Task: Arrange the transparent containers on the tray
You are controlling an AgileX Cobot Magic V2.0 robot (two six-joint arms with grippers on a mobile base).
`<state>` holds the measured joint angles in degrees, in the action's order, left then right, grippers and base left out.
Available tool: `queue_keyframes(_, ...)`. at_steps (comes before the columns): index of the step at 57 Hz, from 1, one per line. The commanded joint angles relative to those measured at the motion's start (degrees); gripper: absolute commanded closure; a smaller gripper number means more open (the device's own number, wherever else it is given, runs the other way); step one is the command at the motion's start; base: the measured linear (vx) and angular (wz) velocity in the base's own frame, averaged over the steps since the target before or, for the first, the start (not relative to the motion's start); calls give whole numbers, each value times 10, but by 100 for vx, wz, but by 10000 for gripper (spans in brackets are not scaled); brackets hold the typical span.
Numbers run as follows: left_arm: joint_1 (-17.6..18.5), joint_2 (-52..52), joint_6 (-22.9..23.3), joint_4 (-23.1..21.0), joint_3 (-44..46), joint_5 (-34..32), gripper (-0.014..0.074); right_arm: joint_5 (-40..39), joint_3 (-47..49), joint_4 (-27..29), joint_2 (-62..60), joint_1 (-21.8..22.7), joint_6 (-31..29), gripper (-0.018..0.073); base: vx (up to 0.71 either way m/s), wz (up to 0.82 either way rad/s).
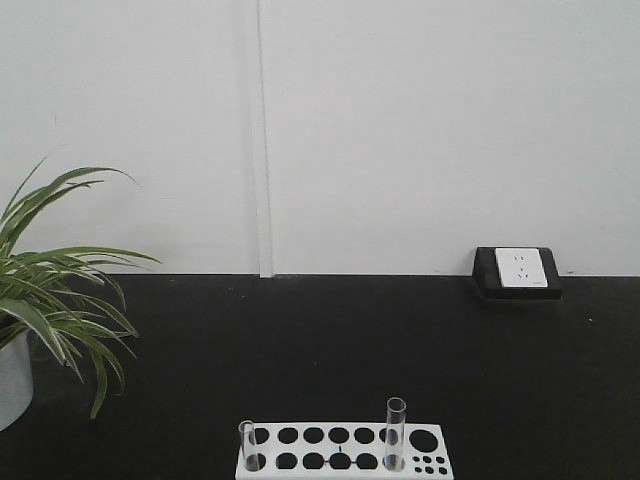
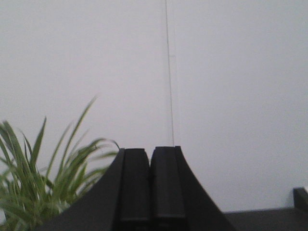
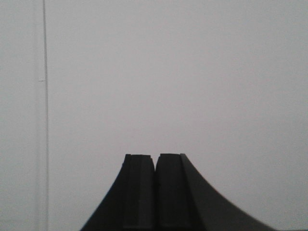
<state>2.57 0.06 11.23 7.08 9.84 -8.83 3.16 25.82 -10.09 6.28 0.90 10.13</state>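
Observation:
Two transparent containers, slim clear test tubes, stand upright in a white rack (image 1: 345, 450) with round holes at the bottom of the front view: one (image 1: 247, 446) at its left end, a taller-looking one (image 1: 395, 433) right of centre. The tray is this rack. My left gripper (image 2: 150, 153) is shut with its black fingers pressed together, pointing at the white wall. In its own wrist view my right gripper (image 3: 155, 158) is likewise shut and holds nothing, facing bare wall. Neither gripper shows in the front view.
A potted plant (image 1: 45, 300) with long green leaves stands at the left on the black tabletop (image 1: 320, 350); its leaves (image 2: 43, 183) also show in the left wrist view. A black-framed white socket (image 1: 518, 270) sits against the wall at the right.

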Motion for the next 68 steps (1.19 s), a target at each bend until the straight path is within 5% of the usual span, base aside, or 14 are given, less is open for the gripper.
queue_keyframes(1,3,56,-12,4,120,3,602,15,94,-10,73,2,-29,571,0,0)
queue_keyframes(19,3,334,-36,4,323,10,602,-13,209,-3,237,-16,-29,571,0,0)
queue_keyframes(42,3,442,-35,3,332,4,545,-20,209,2,292,-16,-29,527,0,0)
queue_keyframes(51,3,442,-35,3,332,3,391,-9,208,2,292,-16,-29,378,0,0)
queue_keyframes(68,15,441,-36,3,332,-25,3,0,208,2,293,-16,-29,-126,0,0)
